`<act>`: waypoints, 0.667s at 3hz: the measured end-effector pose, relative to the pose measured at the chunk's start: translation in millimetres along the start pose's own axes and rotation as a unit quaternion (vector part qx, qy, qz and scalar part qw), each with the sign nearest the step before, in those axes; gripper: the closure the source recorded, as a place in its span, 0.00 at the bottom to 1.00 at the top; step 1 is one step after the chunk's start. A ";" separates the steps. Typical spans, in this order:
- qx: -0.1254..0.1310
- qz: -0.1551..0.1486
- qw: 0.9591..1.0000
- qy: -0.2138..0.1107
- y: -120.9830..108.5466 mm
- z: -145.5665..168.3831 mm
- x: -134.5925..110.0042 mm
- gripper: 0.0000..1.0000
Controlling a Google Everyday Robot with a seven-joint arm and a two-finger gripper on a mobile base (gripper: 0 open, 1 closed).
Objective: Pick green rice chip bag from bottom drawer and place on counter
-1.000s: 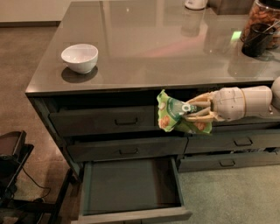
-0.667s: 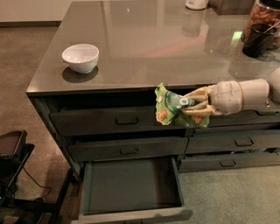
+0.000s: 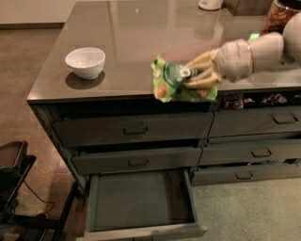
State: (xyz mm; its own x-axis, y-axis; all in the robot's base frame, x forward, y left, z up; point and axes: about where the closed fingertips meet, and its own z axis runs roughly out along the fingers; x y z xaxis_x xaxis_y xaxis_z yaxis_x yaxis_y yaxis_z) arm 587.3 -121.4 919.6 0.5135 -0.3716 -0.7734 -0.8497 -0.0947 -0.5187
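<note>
My gripper (image 3: 190, 76) comes in from the right on a pale arm and is shut on the green rice chip bag (image 3: 170, 84). It holds the bag in the air at the front edge of the counter (image 3: 141, 37), a little above the top. The bag is crumpled, with its dark round logo facing up. The bottom drawer (image 3: 141, 202) stands pulled out below, and its dark floor is bare.
A white bowl (image 3: 85, 62) sits on the counter's left front. A white object (image 3: 210, 4) and a jar (image 3: 280, 14) stand at the counter's far right. Closed drawers with metal pull handles (image 3: 135, 130) fill the cabinet front. Dark equipment (image 3: 11, 169) stands at the left on the floor.
My gripper has lifted the green rice chip bag from in front of the top drawer up to the counter's front edge. The drawer has stayed open.
</note>
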 end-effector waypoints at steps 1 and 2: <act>0.012 -0.038 0.999 0.001 -42.6 -1.0 -30.0 1.00; 0.020 -0.044 0.999 -0.002 -51.3 -3.4 -34.4 1.00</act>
State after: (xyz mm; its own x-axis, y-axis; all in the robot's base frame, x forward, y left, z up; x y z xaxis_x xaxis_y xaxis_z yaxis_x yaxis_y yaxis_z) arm 612.8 -106.9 974.1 0.5867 -0.3598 -0.7254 -0.7956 -0.0892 -0.5992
